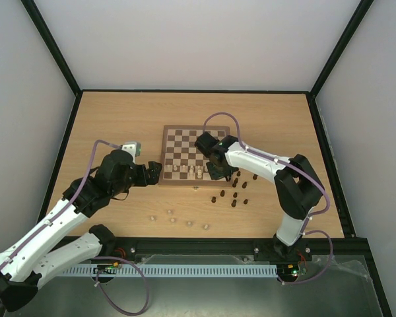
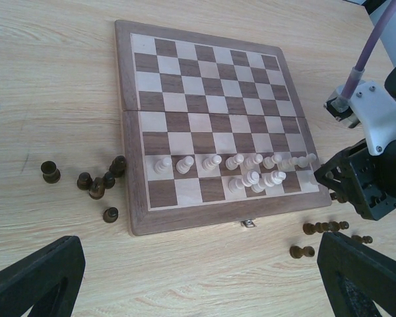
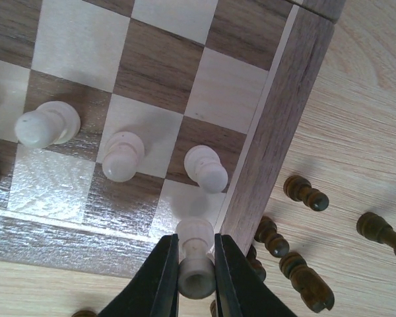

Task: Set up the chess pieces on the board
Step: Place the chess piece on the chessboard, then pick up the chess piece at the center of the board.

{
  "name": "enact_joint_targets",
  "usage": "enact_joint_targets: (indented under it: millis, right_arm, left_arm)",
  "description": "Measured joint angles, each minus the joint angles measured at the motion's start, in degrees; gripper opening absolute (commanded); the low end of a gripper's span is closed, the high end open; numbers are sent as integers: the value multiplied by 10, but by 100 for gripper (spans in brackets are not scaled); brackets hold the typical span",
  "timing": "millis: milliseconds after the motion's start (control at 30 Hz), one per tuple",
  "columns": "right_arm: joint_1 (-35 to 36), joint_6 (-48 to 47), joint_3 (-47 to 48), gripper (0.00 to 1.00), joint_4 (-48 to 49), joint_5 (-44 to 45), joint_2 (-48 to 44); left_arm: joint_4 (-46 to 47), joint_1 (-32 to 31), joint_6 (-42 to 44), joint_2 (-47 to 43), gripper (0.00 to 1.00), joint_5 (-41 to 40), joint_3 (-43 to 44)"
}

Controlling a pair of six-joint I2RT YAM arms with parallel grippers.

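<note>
You have one board (image 1: 185, 142) on one table (image 1: 119, 119). Five pale pieces (image 1: 173, 220) lie loose on the wood. Roughly ten more crowd the board, too bunched for an exact count. You can count about sixteen dark pieces (image 1: 234, 194).

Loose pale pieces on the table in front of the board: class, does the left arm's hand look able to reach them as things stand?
Probably yes. The left hand is open and empty, the pale pieces lie on bare table close on its near side, and nothing stands over or around them.
</note>
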Motion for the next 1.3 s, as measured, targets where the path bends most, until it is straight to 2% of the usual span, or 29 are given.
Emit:
enact_joint_targets:
  millis: [333,467,767,900,1100,1300]
  right_arm:
    - [-9,-8,-5,14,22,-8,21]
    - [-10,-11,-5,17,24,-8,21]
    - [-10,-12,-7,30,24,-9,20]
    - [-10,-10,-10,39,20,-8,9]
    - [-10,-3,-11,55,8,-7,-35]
    - [-9,3,-12,63,-5,-6,-96]
  left_arm:
    - [0,0,0,2,100,0,0]
    - [0,0,0,2,100,0,0]
    - [0,0,0,3,100,0,0]
    - [0,0,0,5,99,0,0]
    - [0,0,0,6,99,0,0]
    - [0,0,0,8,100,0,0]
